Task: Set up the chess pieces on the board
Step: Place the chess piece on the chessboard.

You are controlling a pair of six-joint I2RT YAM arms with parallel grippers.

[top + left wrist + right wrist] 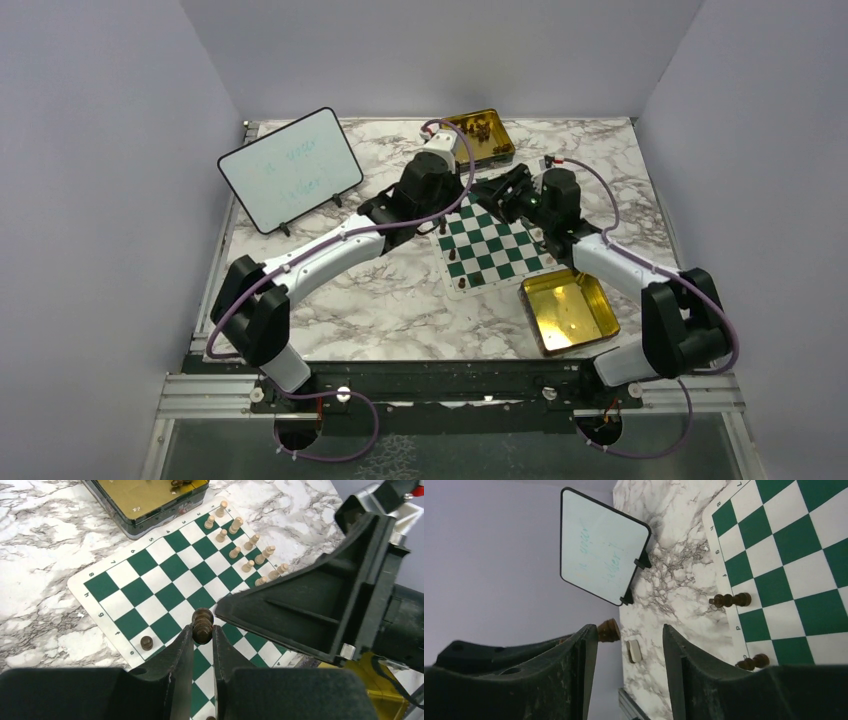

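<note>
The board (488,248) lies flat at the centre of the marble worktop (380,300), turned slightly askew. The left end effector (202,631) has its fingers pressed in on a dark piece (202,620), pinching it upright above the squares near the board's lettered edge; the piece is well clear of the board. A second dark piece (146,642) stands on a square at that same edge. The cream pieces (235,539) stand in two rough rows along the opposite edge. The right end effector (629,630) is over the far part of the board, close to the left one, with its fingers spread and nothing between them. In the right wrist view, two more dark pieces (730,600) stand on the edge squares by the white border. One gold tin (482,135), holding further dark pieces, sits just beside the far corner of the board. A second gold tin (568,310) sits open just beside the near right corner. A whiteboard (290,168) stands propped at the far left of the worktop, well apart from the board.
</note>
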